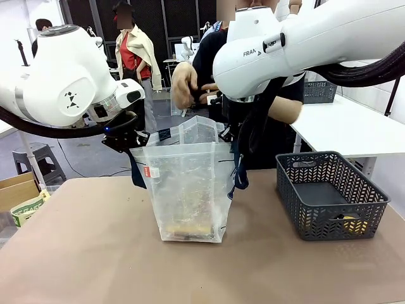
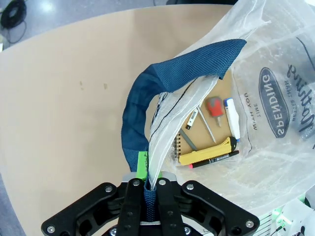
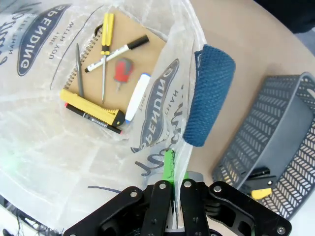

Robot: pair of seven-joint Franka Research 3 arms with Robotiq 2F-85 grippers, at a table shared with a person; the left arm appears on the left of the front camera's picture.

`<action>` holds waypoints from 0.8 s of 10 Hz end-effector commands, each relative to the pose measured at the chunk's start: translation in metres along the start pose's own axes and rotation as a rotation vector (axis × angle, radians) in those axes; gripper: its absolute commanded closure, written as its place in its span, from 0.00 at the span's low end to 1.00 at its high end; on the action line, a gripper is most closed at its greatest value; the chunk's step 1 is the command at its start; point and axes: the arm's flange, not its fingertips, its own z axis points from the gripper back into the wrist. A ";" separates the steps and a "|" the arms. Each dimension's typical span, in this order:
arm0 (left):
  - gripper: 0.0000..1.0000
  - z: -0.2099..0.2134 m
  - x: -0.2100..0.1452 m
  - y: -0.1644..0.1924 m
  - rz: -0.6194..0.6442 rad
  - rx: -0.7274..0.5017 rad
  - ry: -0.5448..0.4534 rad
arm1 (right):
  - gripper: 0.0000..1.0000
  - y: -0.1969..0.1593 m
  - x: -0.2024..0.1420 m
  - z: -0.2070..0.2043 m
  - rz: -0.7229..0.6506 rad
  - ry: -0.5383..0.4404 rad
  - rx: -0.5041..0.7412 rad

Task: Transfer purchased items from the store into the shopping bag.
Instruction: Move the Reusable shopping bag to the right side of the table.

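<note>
- Left gripper (image 2: 150, 186) — its jaws are pressed together on the navy strap handle (image 2: 135, 113) and the clear rim of the shopping bag (image 1: 190, 183), holding that side up over the tabletop (image 1: 82, 253)
- The bag stands mid-tabletop with its mouth drawn wide; on its floor lie purchased items: a tan spiral notebook (image 3: 147, 55) with a yellow knife (image 3: 93, 107), a black marker (image 3: 115, 51), a red-handled screwdriver (image 3: 120, 71) and a white pen (image 3: 138, 96) on top
- The person's hands (image 1: 186, 85) hover above and just behind the bag's mouth; I cannot tell whether they hold anything
- Right gripper (image 3: 174, 186) — its jaws are shut, pinching the opposite rim of the bag, and the second handle (image 3: 211, 93) hangs loose just beside it
- The basket (image 1: 316, 218) sits to the right, apart from the bag; a small yellow piece (image 3: 261, 193) and a black one (image 3: 258, 173) lie on its floor
- The step in hand looks like holding the bag open while goods go in, and the transfer seems partly done
- The next move calls for both pinches to keep the mouth taut, so the last pieces drop in cleanly
</note>
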 end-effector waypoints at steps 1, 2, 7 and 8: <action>1.00 0.002 0.000 0.003 -0.005 0.015 -0.009 | 1.00 -0.001 -0.001 0.000 -0.002 0.001 -0.001; 1.00 0.002 0.000 0.003 -0.005 0.015 -0.009 | 1.00 -0.001 -0.001 0.000 -0.002 0.001 -0.001; 1.00 0.002 0.000 0.003 -0.005 0.015 -0.009 | 1.00 -0.001 -0.001 0.000 -0.002 0.001 -0.001; 1.00 0.002 0.000 0.003 -0.005 0.015 -0.009 | 1.00 -0.001 -0.001 0.000 -0.002 0.001 -0.001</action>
